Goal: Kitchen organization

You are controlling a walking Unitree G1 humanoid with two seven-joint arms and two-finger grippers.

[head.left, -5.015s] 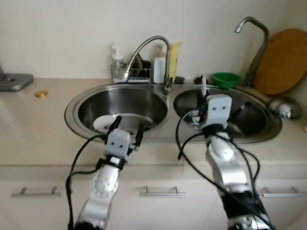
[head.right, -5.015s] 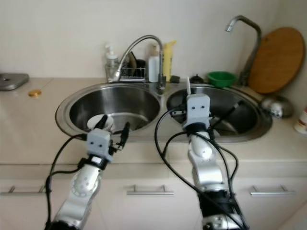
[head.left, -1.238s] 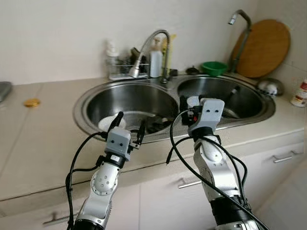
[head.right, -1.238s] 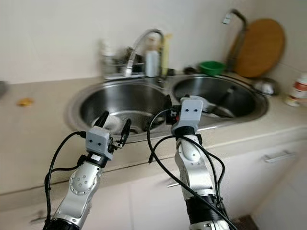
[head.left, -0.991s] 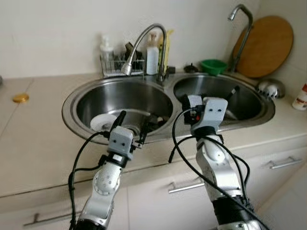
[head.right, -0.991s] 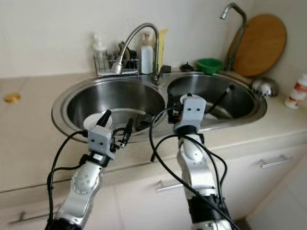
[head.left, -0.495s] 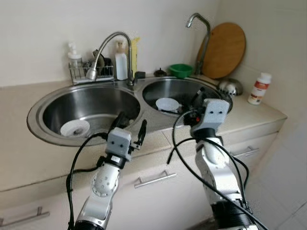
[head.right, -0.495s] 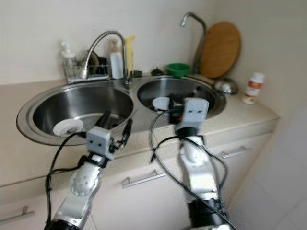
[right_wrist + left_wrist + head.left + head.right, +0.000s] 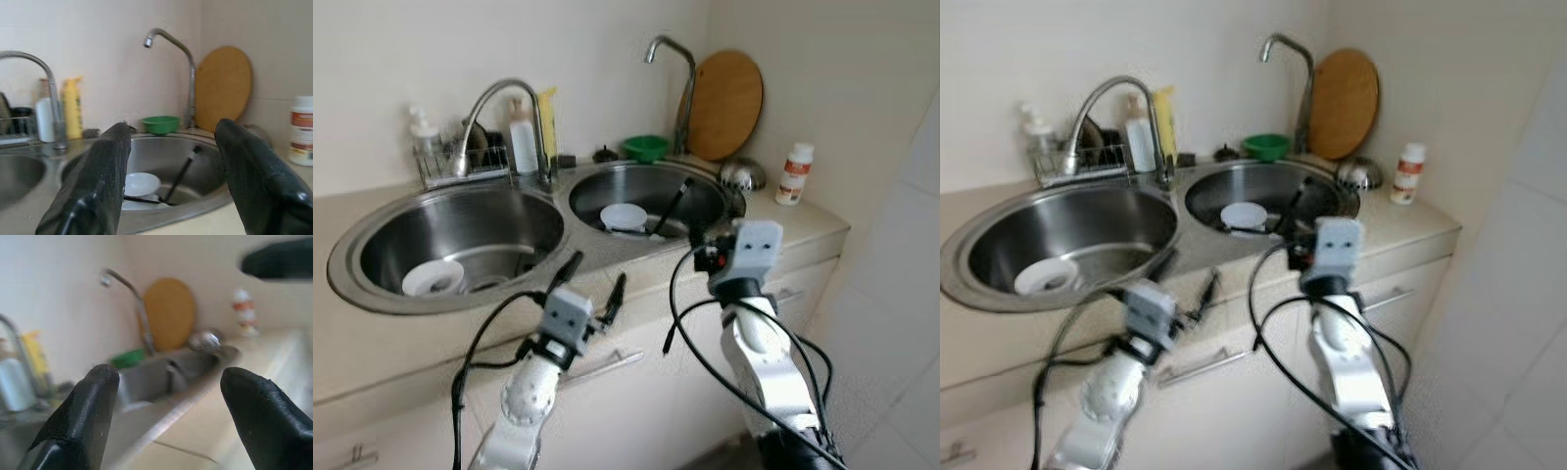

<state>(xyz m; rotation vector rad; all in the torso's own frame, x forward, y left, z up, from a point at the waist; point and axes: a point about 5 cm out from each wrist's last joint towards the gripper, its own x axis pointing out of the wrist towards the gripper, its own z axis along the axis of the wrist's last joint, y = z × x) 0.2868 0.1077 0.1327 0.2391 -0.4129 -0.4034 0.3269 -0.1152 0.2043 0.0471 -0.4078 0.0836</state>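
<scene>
Fingers [image 9: 107, 186] apart, empty, facing sink [image 9: 705, 186]; pill bottle [image 9: 304, 129] beside.

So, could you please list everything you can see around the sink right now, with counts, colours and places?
Sink: one, steel, two round basins set in the beige counter.
White dishes: two, one in the left basin, one in the right basin.
Black-handled utensil: one, leaning in the right basin.
Taps: two, silver, a curved one between the basins, a tall one behind the right basin.
Wire rack: one, behind the left basin, with bottles beside it.
Green bowl: one, behind the right basin.
Wooden board: one, round, leaning on the wall.
White bottle: one, orange label, far right of the counter.
Left gripper: open, before the counter edge.
Right gripper: open, facing the right basin.
</scene>
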